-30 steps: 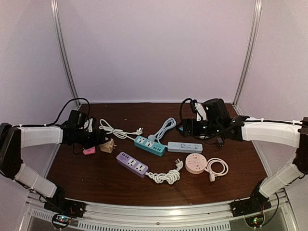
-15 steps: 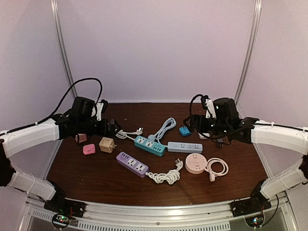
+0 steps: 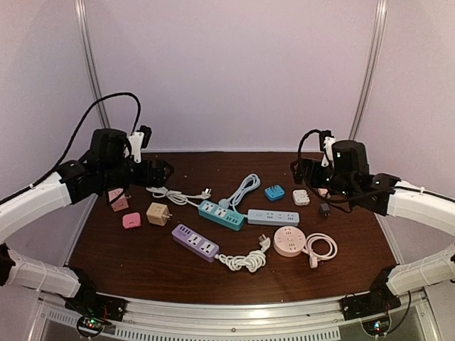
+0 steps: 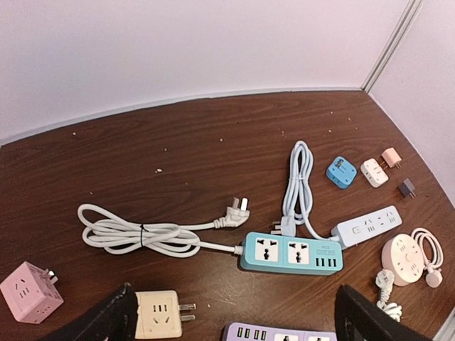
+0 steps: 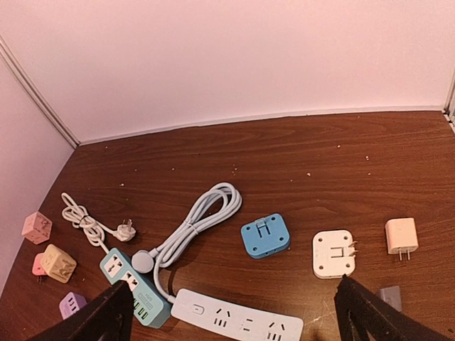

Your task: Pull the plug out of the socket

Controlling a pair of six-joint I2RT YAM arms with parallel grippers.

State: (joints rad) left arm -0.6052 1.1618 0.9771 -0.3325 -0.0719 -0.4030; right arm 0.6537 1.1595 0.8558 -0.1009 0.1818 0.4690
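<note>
**Plug lies loose beside the teal strip; both hands open**

The white plug (image 4: pixel 284 226) on the pale blue looped cord (image 4: pixel 301 177) lies flat on the dark brown wooden bench (image 3: pixel 142 270). It sits just beside the far long edge of the teal rectangular power strip (image 4: pixel 291 253), whose two large outlets face up uncovered. The cord runs on to a white power strip (image 4: pixel 366 226) just right of the teal one. A purple power strip (image 3: pixel 194 242) and a round pink socket (image 3: pixel 289 241) sit nearer the arms. The left hand (image 3: pixel 160 172) and right hand (image 3: pixel 298 170) hang above opposite ends of the bench, fingers spread wide and empty.
</note>
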